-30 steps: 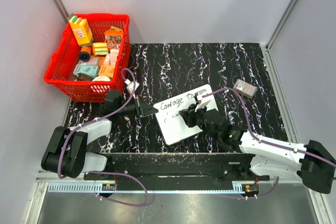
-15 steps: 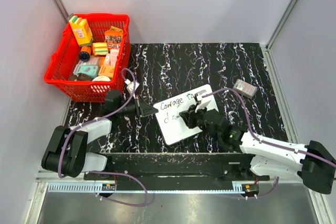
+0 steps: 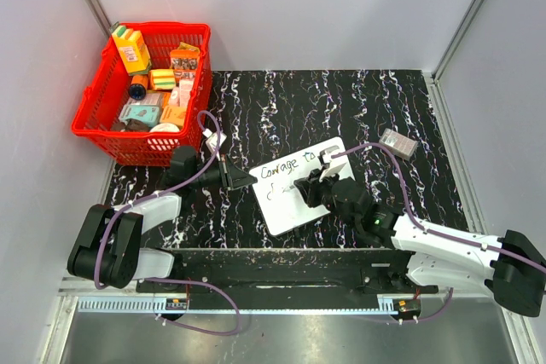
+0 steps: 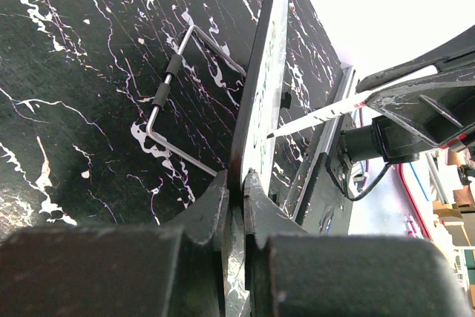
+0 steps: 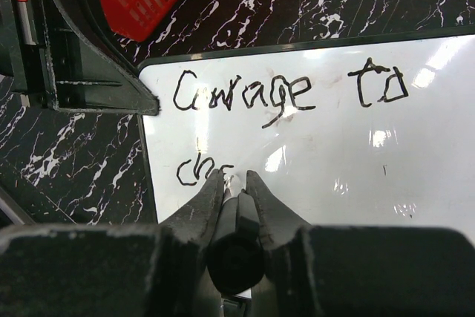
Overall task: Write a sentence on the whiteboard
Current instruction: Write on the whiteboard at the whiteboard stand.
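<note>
black marbled worktop (image 3: 341,108) carries the whiteboard (image 3: 286,210) mid-surface, my left end effector (image 4: 236,183) pinching its edge, my right end effector (image 5: 234,176) clamped on the marker (image 4: 319,114), the sentence (image 5: 245,93) reading "courage to ch", so next, i judge, comes the "a", stroked lightly rightward.

The whiteboard (image 5: 334,168) bears the sentence (image 5: 289,90) in dark handwriting. Its upper line reads "Courage to", and a lower line reads "ch" plus a partial letter at the marker (image 5: 236,220) tip. Package labels in the basket (image 3: 95,104) are too small to read.
</note>
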